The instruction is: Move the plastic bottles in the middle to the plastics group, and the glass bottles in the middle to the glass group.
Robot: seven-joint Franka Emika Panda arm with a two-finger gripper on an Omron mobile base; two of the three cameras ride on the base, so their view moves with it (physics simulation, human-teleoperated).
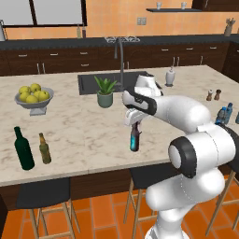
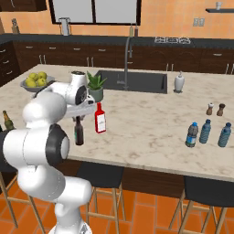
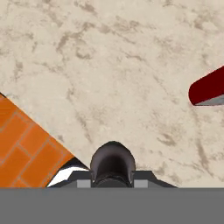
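Your claw [image 1: 135, 125] is pinched around the neck of the dark brown bottle [image 1: 135, 139], which stands upright on the marble table [image 1: 84, 135] near its front edge. From the hand view you look straight down on the bottle's dark round top [image 3: 112, 162], held between the fingertips, with orange floor tiles [image 3: 24, 148] showing past the table's edge.

The slim red bottle [image 2: 100, 118] with its white label stands just beside the brown bottle, on the side toward the sink [image 2: 137, 81], and is not touching it. In the hand view, part of its red body [image 3: 208, 91] enters from the right.

Well off to the brown bottle's right, three small blue bottles [image 2: 205, 132] stand in a cluster near the table's front edge; from here you cannot tell which is the water bottle. Behind them sit two small shakers [image 2: 215, 109].

Well off to the brown bottle's left, the tall dark green wine bottle [image 1: 24, 149] and the small olive-amber bottle [image 1: 45, 149] stand side by side. Beyond the brown bottle, a potted plant [image 1: 105, 91] stands by the sink, and a bowl of yellow-green fruit [image 1: 33, 97] sits farther left.
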